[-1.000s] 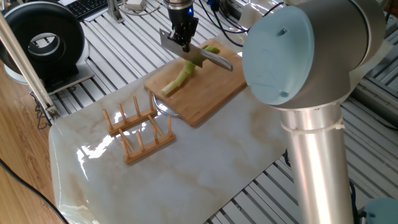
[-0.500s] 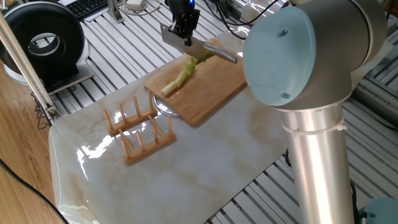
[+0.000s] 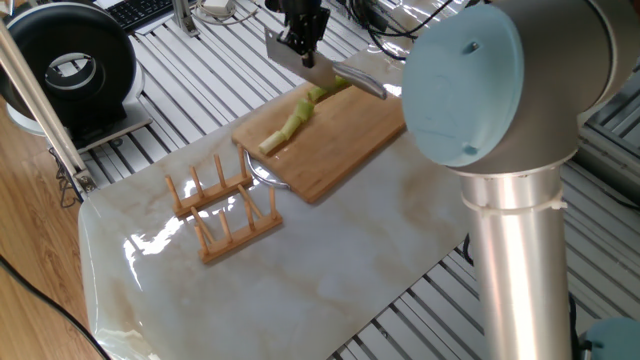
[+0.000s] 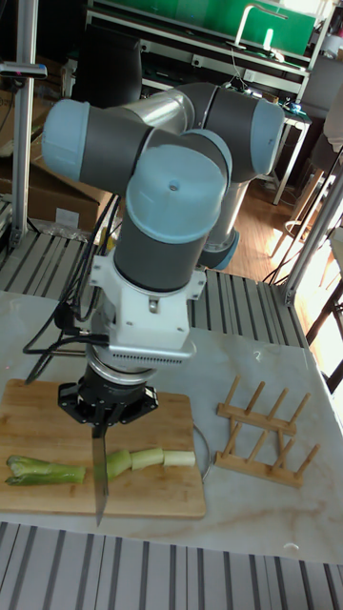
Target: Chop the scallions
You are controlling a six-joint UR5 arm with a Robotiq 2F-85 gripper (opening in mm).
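My gripper (image 4: 99, 416) is clenched on the knife (image 4: 99, 479), blade hanging down across the scallions (image 4: 105, 464). I see them lying lengthwise on the cutting board (image 4: 48, 419); the wooden rack (image 4: 268, 433) stands at three o'clock.

You find no legible text, label, brand, number or sign on any surface in either the fixed or tall view.

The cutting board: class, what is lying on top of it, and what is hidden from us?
On the cutting board lie the scallions, stretched lengthwise. The knife, held in the gripper, covers a strip of stalk, so a cut there cannot be seen.
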